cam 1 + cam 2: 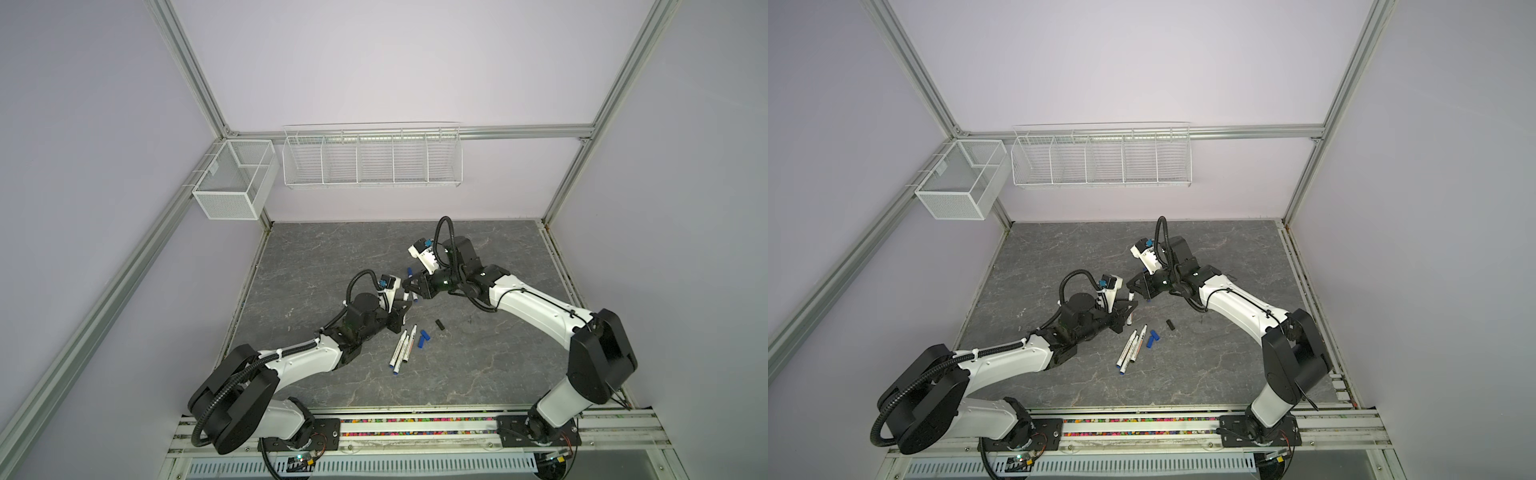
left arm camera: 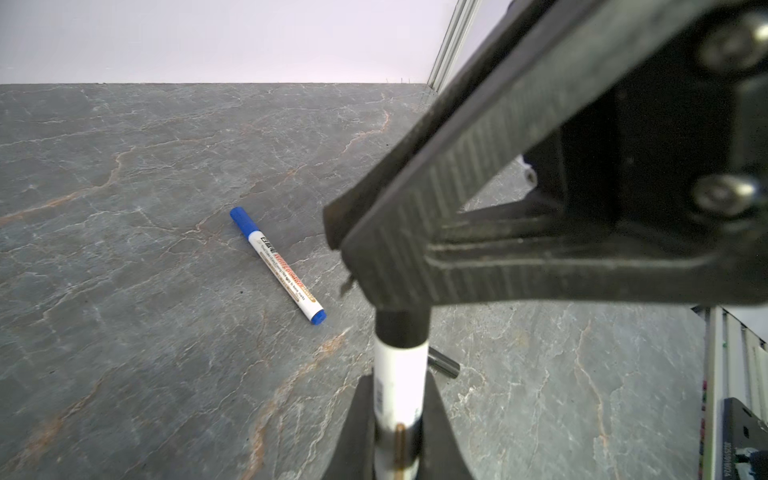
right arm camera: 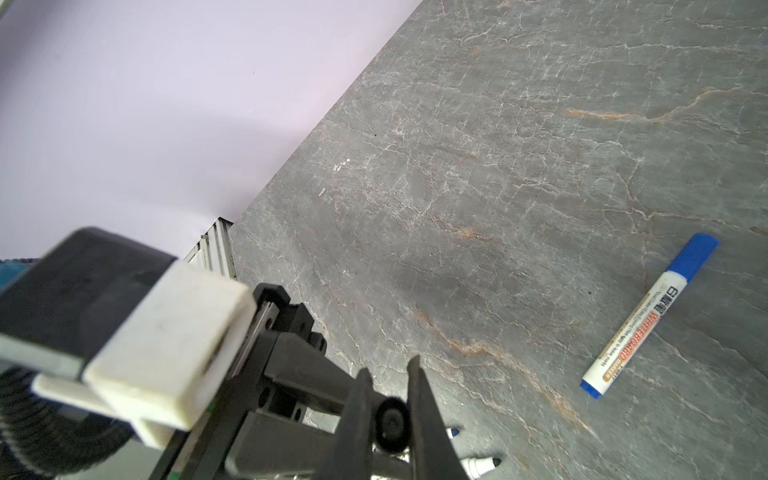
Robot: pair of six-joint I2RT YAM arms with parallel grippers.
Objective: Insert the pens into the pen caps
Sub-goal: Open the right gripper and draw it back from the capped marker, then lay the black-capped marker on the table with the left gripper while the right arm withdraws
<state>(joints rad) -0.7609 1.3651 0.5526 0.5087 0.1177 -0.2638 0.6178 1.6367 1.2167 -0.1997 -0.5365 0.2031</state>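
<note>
While L gripper (image 2: 399, 419) clamps pen (image 1: 1130, 297), R gripper (image 3: 390, 370) pinches blk cap (image 3: 390, 422), we log cap at pen's 12 o'clock in a top view, near-coaxial.

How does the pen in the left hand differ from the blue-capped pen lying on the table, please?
The held pen has a black cap, the table pen a blue cap. The held pen is clamped in the left hand; the table pen lies flat, free. Both have white barrels.
</note>
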